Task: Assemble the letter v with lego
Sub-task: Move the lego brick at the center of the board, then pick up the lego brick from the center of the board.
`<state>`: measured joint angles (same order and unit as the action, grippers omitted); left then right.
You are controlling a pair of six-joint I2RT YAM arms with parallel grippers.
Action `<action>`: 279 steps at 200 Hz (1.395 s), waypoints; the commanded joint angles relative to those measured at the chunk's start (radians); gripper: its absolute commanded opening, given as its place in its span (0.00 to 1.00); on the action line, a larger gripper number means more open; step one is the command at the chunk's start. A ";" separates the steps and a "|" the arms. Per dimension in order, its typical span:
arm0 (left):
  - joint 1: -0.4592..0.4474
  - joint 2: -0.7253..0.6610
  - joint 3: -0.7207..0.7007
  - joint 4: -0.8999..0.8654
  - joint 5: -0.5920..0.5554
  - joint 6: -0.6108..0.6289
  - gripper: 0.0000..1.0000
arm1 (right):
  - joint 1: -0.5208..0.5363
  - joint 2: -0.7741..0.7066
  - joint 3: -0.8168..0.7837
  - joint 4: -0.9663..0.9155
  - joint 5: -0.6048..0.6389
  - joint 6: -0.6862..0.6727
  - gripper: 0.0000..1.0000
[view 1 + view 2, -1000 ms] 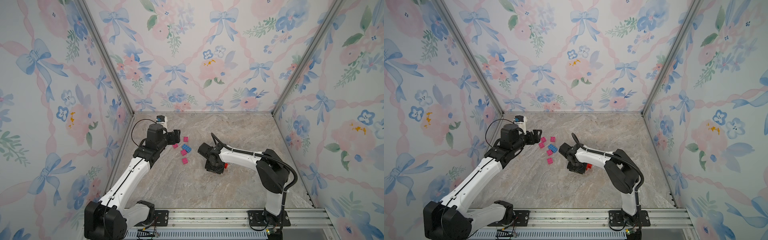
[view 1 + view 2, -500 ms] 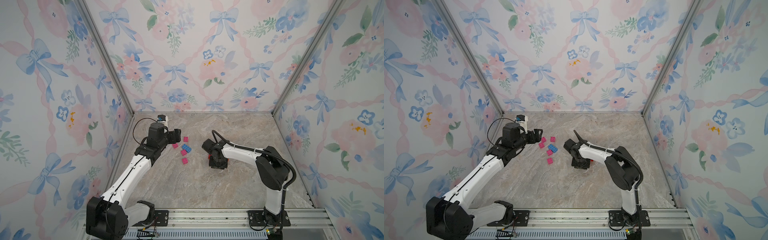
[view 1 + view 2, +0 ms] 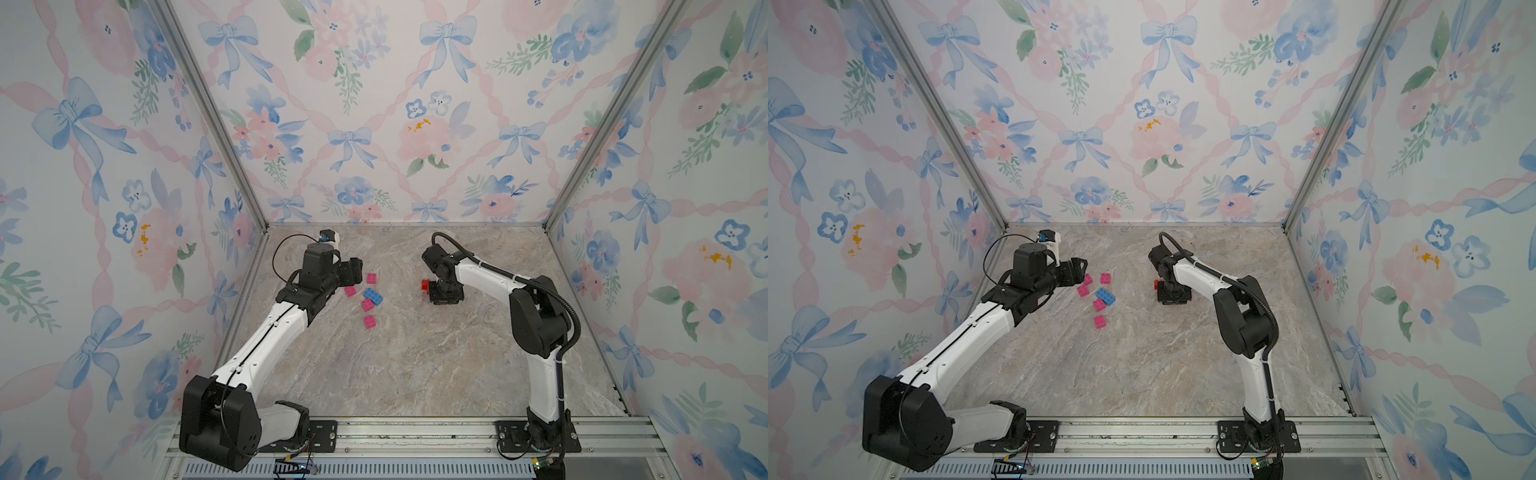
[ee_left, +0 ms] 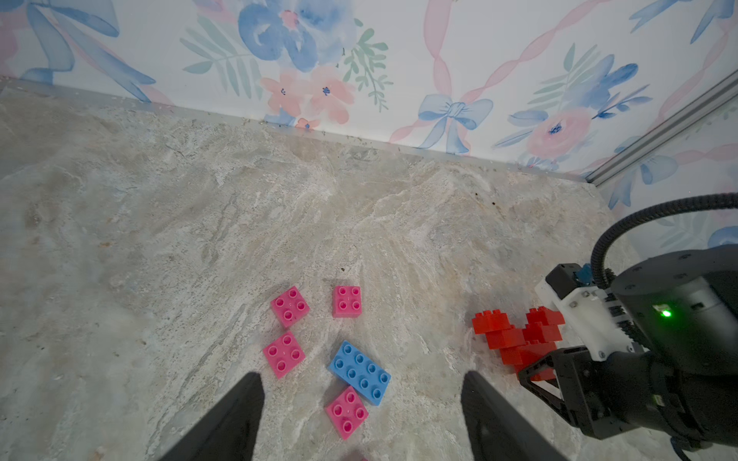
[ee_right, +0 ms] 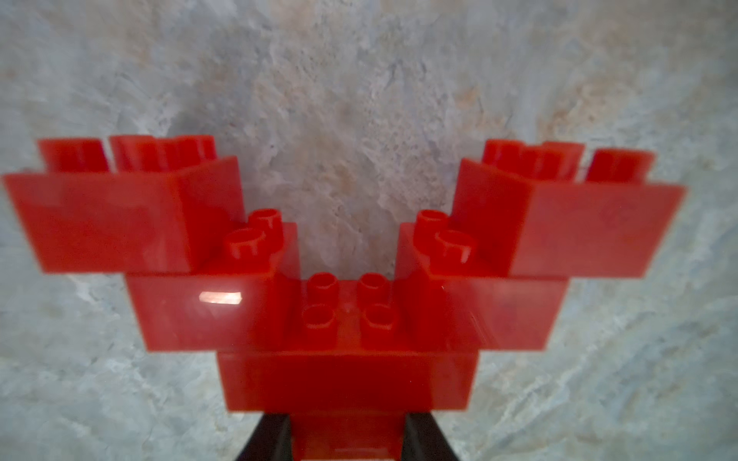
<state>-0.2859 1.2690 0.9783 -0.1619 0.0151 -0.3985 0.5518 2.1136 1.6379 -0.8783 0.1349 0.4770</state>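
Your right fingers point(image 5: 267, 439) are clenched on the bottom brick of the red lego V point(image 5: 343, 319). The V steps up on both sides, and you hold it over the tabletop point(image 3: 415, 365), well apart from the loose bricks. Your left fingers point(image 4: 227, 423) are spread wide and hold nothing. They hang well above the pink bricks point(image 4: 290, 306) and the blue brick point(image 4: 359, 377), which lie flat on the tabletop, studs up.

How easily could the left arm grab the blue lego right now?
Probably yes, fairly easily. The left gripper hangs open well above the blue lego, with nothing lying between them. One pink lego sits right against its edge, so it might get bumped.
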 commanded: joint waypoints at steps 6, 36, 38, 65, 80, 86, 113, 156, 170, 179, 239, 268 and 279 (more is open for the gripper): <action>-0.013 0.009 0.012 0.007 -0.036 -0.008 0.81 | -0.010 0.033 0.034 -0.038 -0.026 -0.050 0.30; -0.030 0.012 0.002 0.007 -0.056 -0.011 0.81 | -0.019 0.045 0.036 -0.031 -0.042 -0.032 0.34; -0.032 0.013 0.002 0.007 -0.056 -0.012 0.81 | -0.019 0.046 0.036 -0.031 -0.043 -0.030 0.35; -0.048 0.032 0.001 0.006 -0.072 -0.018 0.81 | -0.018 0.034 0.027 -0.018 -0.049 -0.014 0.53; -0.059 0.047 0.007 0.006 -0.081 -0.023 0.81 | -0.019 0.024 0.028 -0.020 -0.054 -0.011 0.63; -0.065 0.053 0.009 0.006 -0.085 -0.024 0.81 | -0.019 0.015 0.028 -0.023 -0.056 -0.012 0.66; -0.086 0.098 0.020 0.007 -0.115 -0.037 0.81 | -0.031 -0.081 0.013 -0.069 -0.045 -0.016 0.76; -0.115 0.294 0.094 0.002 -0.130 -0.016 0.78 | -0.046 -0.341 -0.142 -0.125 -0.094 -0.032 0.79; -0.128 0.386 0.144 0.002 -0.146 -0.008 0.74 | -0.044 -0.381 -0.179 -0.127 -0.129 -0.027 0.79; -0.134 0.451 0.191 0.000 -0.158 -0.002 0.73 | -0.043 -0.399 -0.200 -0.121 -0.141 -0.020 0.79; -0.141 0.808 0.524 -0.076 -0.185 0.004 0.69 | -0.051 -0.431 -0.285 -0.079 -0.185 -0.032 0.79; -0.143 0.862 0.557 -0.127 -0.240 -0.036 0.70 | -0.072 -0.438 -0.304 -0.064 -0.204 -0.046 0.79; -0.142 0.873 0.553 -0.132 -0.246 -0.049 0.72 | -0.079 -0.443 -0.312 -0.055 -0.208 -0.050 0.79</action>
<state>-0.4232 2.1151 1.5169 -0.2253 -0.1829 -0.4175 0.4927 1.6821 1.3472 -0.9463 -0.0498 0.4477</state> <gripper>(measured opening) 0.702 0.791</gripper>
